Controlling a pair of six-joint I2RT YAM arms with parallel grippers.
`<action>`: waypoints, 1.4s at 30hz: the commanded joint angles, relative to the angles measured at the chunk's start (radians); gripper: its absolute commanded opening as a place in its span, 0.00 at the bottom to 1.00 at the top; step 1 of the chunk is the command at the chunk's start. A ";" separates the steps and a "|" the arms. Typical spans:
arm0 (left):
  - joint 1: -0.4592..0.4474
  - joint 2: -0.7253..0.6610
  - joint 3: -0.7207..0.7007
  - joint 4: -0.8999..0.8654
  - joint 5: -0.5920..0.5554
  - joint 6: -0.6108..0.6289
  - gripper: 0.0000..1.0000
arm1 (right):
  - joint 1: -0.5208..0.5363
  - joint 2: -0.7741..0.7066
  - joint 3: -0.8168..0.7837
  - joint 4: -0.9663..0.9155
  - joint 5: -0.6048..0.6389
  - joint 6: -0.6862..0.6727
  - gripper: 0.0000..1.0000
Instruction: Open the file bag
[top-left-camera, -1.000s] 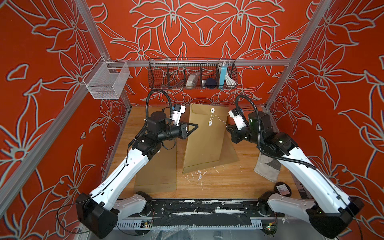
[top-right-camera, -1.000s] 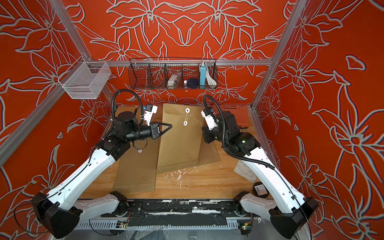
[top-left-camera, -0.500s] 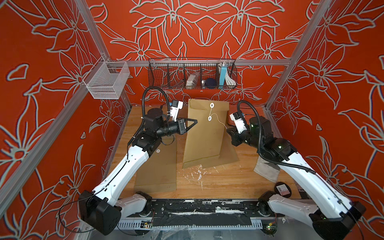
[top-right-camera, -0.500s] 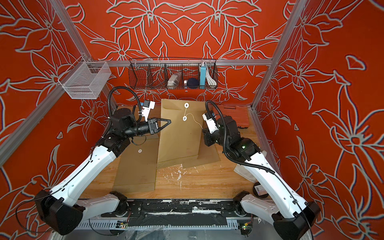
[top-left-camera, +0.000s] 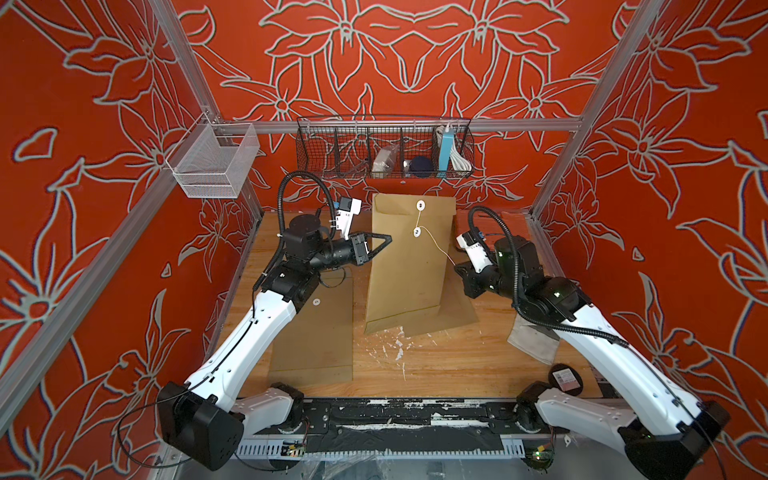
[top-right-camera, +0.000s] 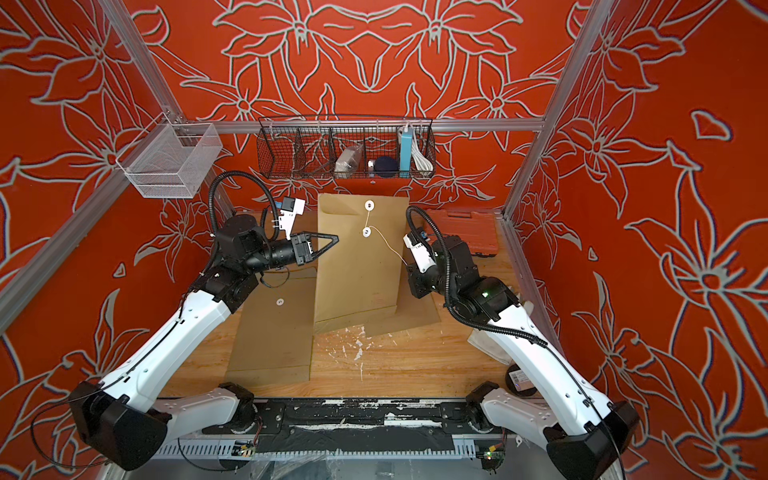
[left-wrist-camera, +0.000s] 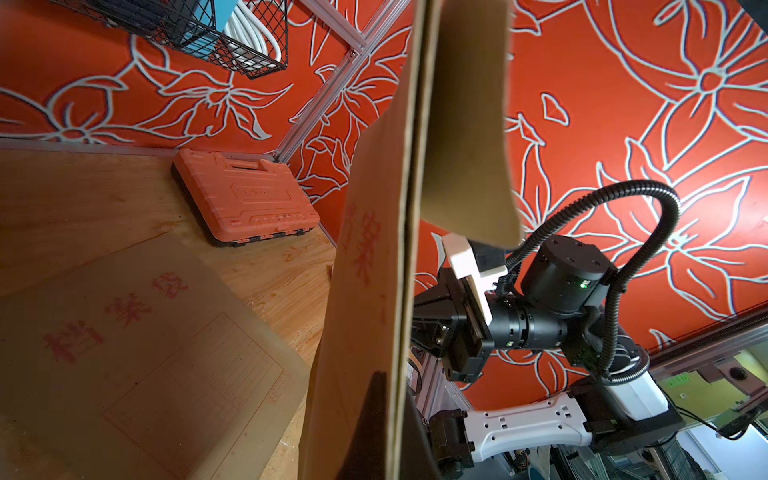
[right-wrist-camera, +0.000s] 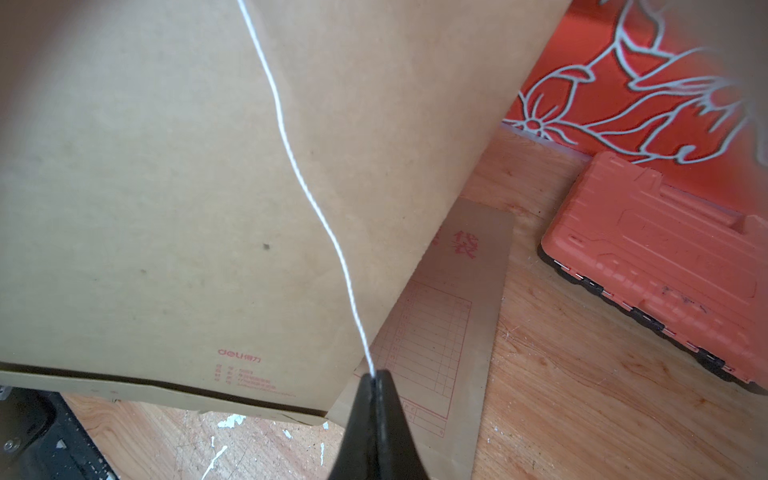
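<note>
The file bag (top-left-camera: 409, 266) is a brown paper envelope held upright over the table, its lower edge close to the wood. My left gripper (top-left-camera: 388, 239) is shut on the bag's left edge; in the left wrist view the dark fingers (left-wrist-camera: 374, 415) clamp the bag's edge (left-wrist-camera: 374, 270). A white string (top-left-camera: 436, 248) runs from the flap's disc down to the lower disc (top-left-camera: 417, 232) and out to my right gripper (top-left-camera: 456, 266). In the right wrist view that gripper (right-wrist-camera: 376, 376) is shut on the string (right-wrist-camera: 291, 158) in front of the bag (right-wrist-camera: 166, 187).
Another brown envelope (top-left-camera: 316, 332) lies flat at the left, and one more (top-left-camera: 453, 316) lies under the held bag. An orange tool case (top-right-camera: 461, 232) sits at the back right. A grey cloth (top-left-camera: 534, 340) and black disc (top-left-camera: 565, 378) lie by the right arm. Wire baskets (top-left-camera: 384, 151) hang on the back wall.
The left gripper has raised the bag and carried its top toward the back wall. The right gripper has moved down a little, and the string still runs to it from the lower disc.
</note>
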 joint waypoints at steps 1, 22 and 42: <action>0.011 -0.004 0.045 0.058 0.029 -0.010 0.00 | -0.003 0.004 -0.017 -0.027 -0.041 -0.032 0.00; 0.017 -0.015 0.041 0.054 0.029 -0.018 0.00 | 0.001 0.045 -0.033 -0.096 -0.249 -0.116 0.00; -0.160 -0.091 0.056 -0.291 -0.432 0.262 0.00 | 0.019 0.054 -0.022 0.015 -0.199 0.022 0.00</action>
